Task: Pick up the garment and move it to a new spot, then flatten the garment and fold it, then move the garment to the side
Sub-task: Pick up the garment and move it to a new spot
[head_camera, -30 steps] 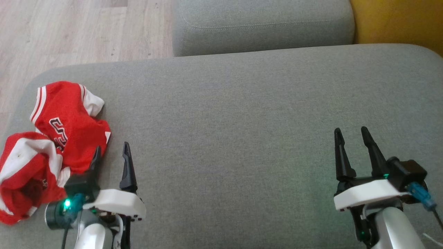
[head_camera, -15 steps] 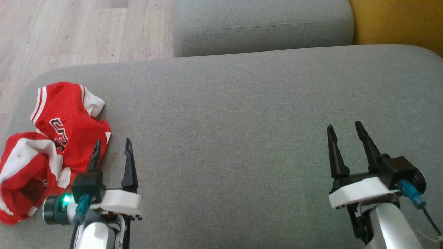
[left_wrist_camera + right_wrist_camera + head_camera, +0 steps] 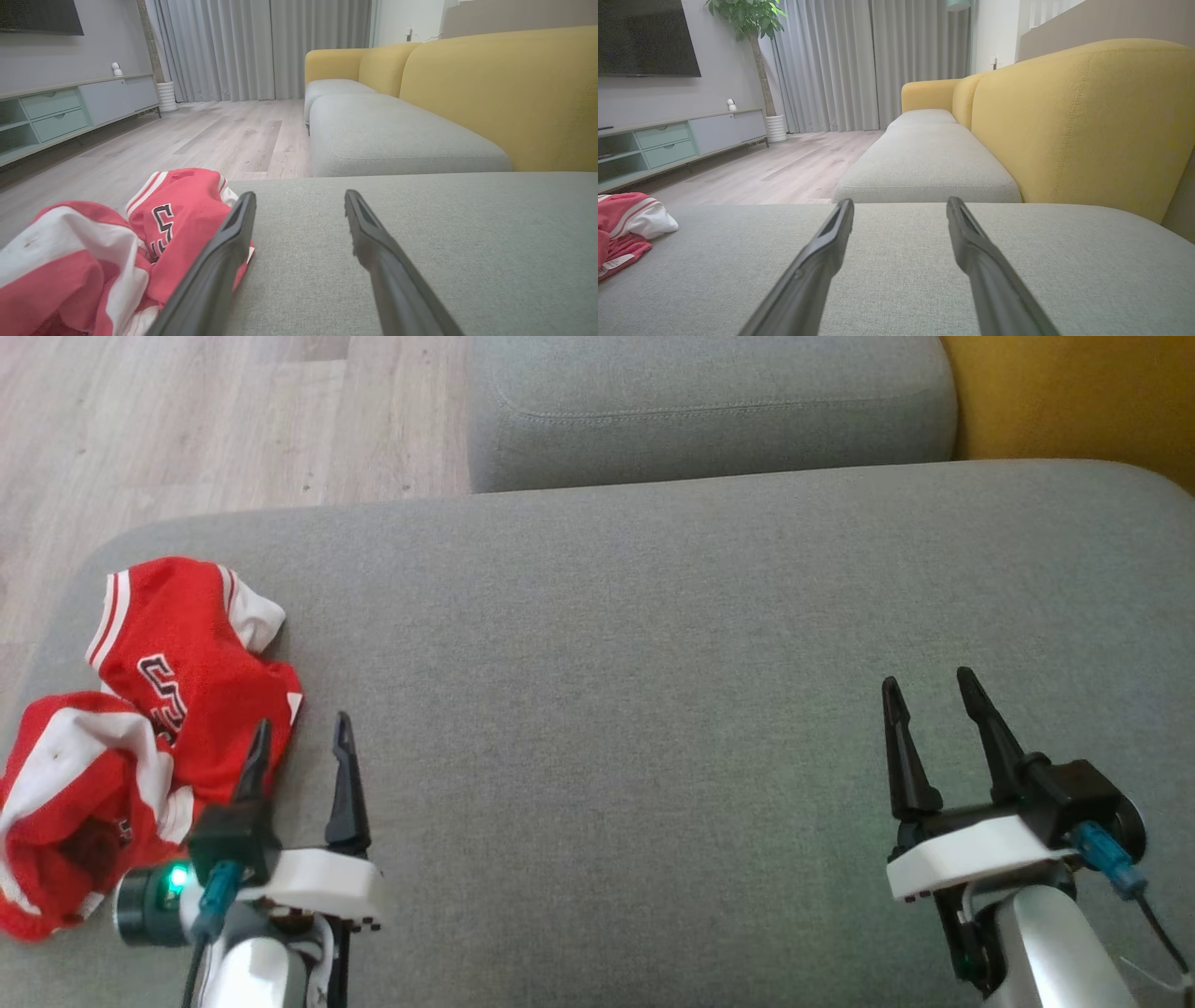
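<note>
A red and white garment [image 3: 140,709] lies crumpled at the left end of the grey sofa cushion [image 3: 653,663]. My left gripper [image 3: 301,733] stands open just right of it, its left finger over the cloth's edge, nothing between the fingers. The left wrist view shows the garment [image 3: 107,247] to the left of the open left gripper [image 3: 299,200]. My right gripper [image 3: 924,686] hovers open over bare cushion at the lower right. In the right wrist view the garment [image 3: 626,226] lies far left of the open right gripper [image 3: 900,207].
A second grey cushion [image 3: 709,406] lies beyond the first. Yellow sofa backrest [image 3: 1074,397] runs along the right. Wooden floor [image 3: 187,429] borders the cushion's left and far edges. A low TV cabinet [image 3: 65,112] stands by the far wall.
Both grippers stayed roughly in place over the cushion, staying open. The garment lies where it was.
</note>
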